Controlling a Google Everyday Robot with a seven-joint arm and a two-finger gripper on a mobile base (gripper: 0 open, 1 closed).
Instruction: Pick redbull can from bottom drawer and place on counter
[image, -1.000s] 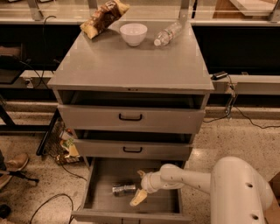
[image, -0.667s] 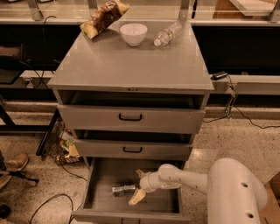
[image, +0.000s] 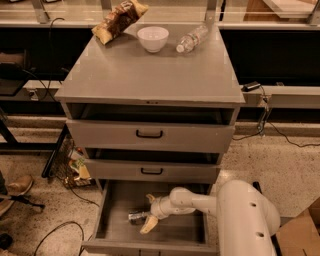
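Note:
The bottom drawer (image: 115, 232) is pulled open below two upper drawers. The redbull can (image: 135, 217), small and silvery, lies on its side on the drawer floor, left of the middle. My gripper (image: 148, 214) reaches into the drawer from the right on the white arm (image: 200, 200). Its two pale fingers are spread apart, one above and one below the can's right end, not closed on it. The counter (image: 150, 75) is the grey cabinet top above.
On the counter's far edge lie a snack bag (image: 118, 19), a white bowl (image: 152, 38) and a clear plastic water bottle (image: 191, 39). A wire basket with trash (image: 70, 165) stands left of the cabinet. Cables run across the floor.
The gripper has moved left in the drawer, and its fingers now straddle the can's right end. The can has not moved.

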